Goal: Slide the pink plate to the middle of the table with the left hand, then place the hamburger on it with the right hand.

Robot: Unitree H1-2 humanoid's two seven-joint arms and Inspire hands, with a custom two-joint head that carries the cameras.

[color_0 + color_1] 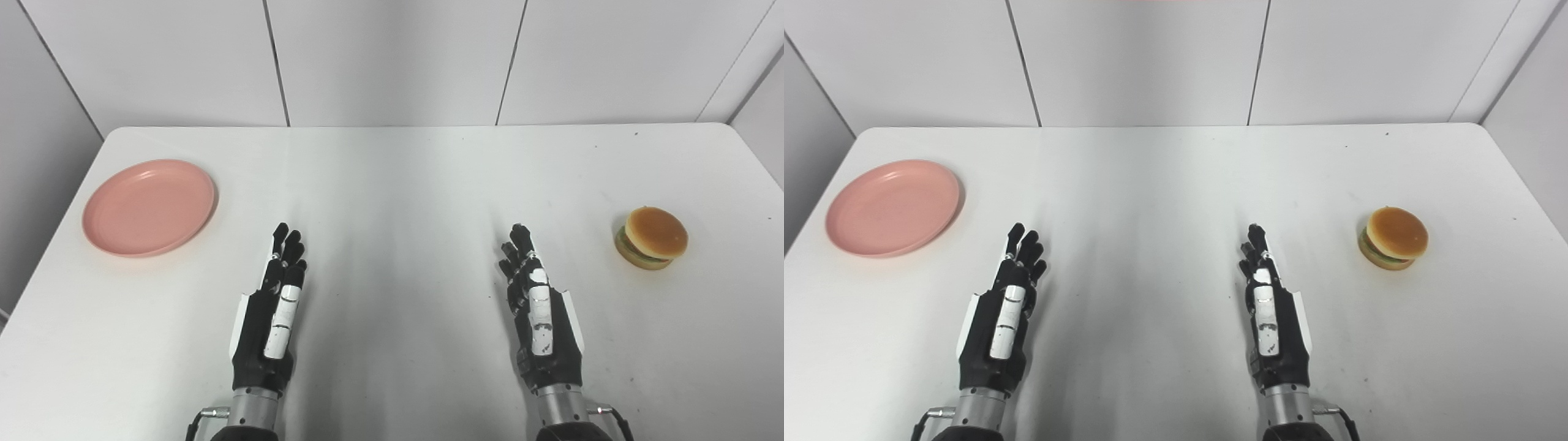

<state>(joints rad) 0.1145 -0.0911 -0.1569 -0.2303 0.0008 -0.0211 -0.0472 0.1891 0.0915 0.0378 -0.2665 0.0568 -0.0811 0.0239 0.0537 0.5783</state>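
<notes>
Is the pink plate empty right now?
Empty: the pink plate shows only bare surface, and the hamburger sits far across the table.

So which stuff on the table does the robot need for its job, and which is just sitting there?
Needed:
- pink plate, over on the left
- hamburger, over on the right
- left hand, open, holding nothing
- right hand, open, holding nothing

Just there:
- only the white table itself; no spare things on it

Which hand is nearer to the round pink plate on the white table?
Left. The left hand lies open just right of and below the round pink plate, not touching it. The right hand is much farther right, close to the hamburger.
</notes>
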